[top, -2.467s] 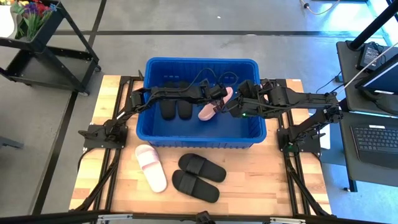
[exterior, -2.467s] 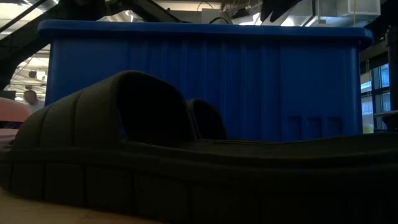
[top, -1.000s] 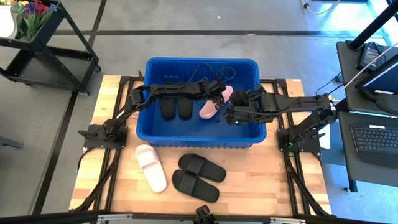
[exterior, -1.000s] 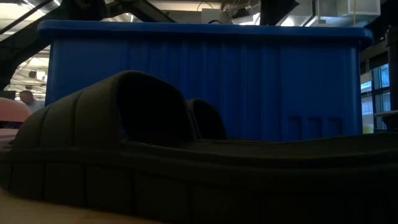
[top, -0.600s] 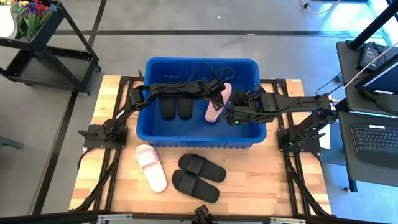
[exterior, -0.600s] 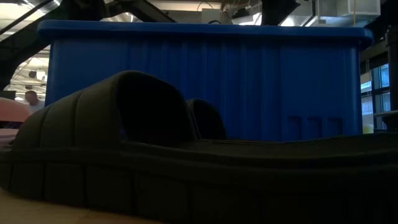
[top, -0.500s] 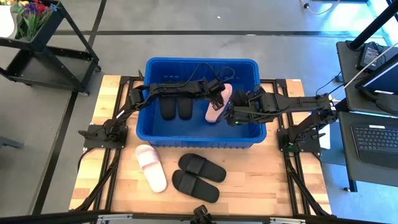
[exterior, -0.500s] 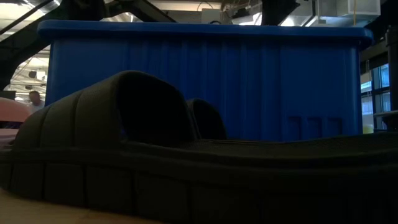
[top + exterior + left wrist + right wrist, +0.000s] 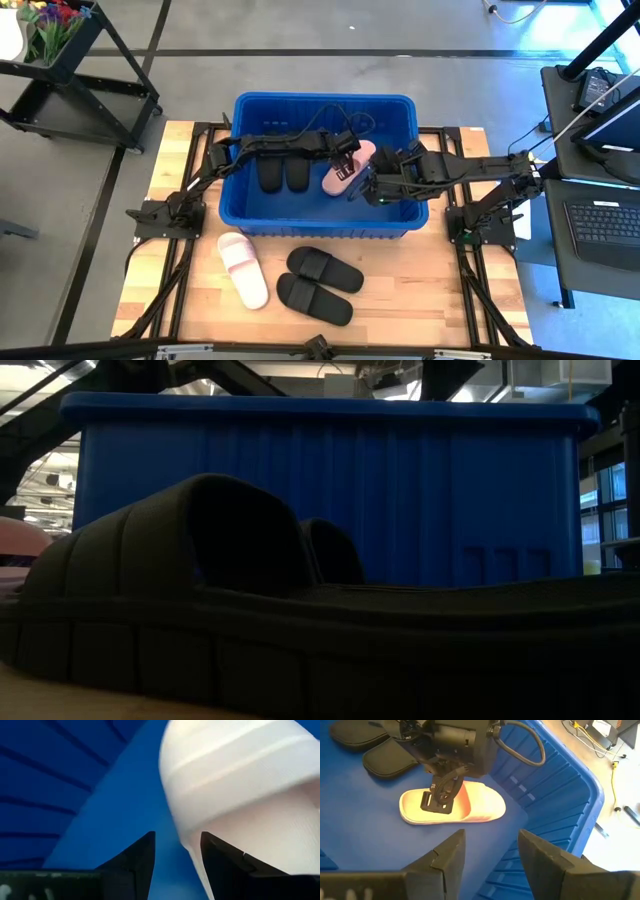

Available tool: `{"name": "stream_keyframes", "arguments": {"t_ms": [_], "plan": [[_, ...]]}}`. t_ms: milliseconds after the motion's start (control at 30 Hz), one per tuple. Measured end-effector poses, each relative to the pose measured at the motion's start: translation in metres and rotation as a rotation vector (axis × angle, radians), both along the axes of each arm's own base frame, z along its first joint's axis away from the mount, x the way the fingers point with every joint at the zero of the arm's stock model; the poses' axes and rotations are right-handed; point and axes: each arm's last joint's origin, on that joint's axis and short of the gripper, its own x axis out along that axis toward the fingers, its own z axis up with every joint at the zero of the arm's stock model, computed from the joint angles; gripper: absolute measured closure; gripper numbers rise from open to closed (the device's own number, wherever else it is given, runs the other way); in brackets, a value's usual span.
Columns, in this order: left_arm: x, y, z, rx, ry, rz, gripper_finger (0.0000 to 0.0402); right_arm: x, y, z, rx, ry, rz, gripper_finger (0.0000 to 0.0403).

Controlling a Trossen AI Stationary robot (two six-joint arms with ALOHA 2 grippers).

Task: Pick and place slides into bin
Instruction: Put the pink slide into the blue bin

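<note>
Right wrist view: the pale slide [image 9: 452, 807] lies flat in the bin [image 9: 555, 795]. The left gripper [image 9: 439, 802], parted and empty, straddles its strap; lifting could snag it. The right gripper [image 9: 490, 852] hovers open, empty.

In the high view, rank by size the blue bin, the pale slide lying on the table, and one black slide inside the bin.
1. The blue bin, by far the largest.
2. The pale slide on the table.
3. The black slide in the bin, which looks shorter, though it sits lower, so that is unsure.

Blue bin [image 9: 320, 215], black slides [image 9: 318, 283], pinkish-white slide [image 9: 243, 269].
</note>
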Motion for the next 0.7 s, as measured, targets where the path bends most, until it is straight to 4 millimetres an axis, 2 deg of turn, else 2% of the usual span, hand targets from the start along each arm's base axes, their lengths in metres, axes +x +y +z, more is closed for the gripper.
{"name": "stream_keyframes", "arguments": {"t_ms": [133,267,467,700], "plan": [[-0.001,-0.008,0.001,-0.046,0.023,-0.034,0.0249,0.0,0.003,0.0,0.006,-0.011,-0.002,0.0221],[-0.006,-0.02,0.021,-0.04,0.031,-0.071,0.0249,-0.002,0.004,-0.002,0.104,-0.052,-0.067,0.0221],[-0.024,-0.029,0.089,0.036,-0.077,-0.126,0.0249,-0.008,-0.005,-0.004,0.179,0.008,-0.137,0.0221],[-0.065,-0.04,0.169,0.14,-0.178,-0.19,0.0249,-0.008,-0.035,-0.004,0.204,0.051,-0.156,0.0221]]}}
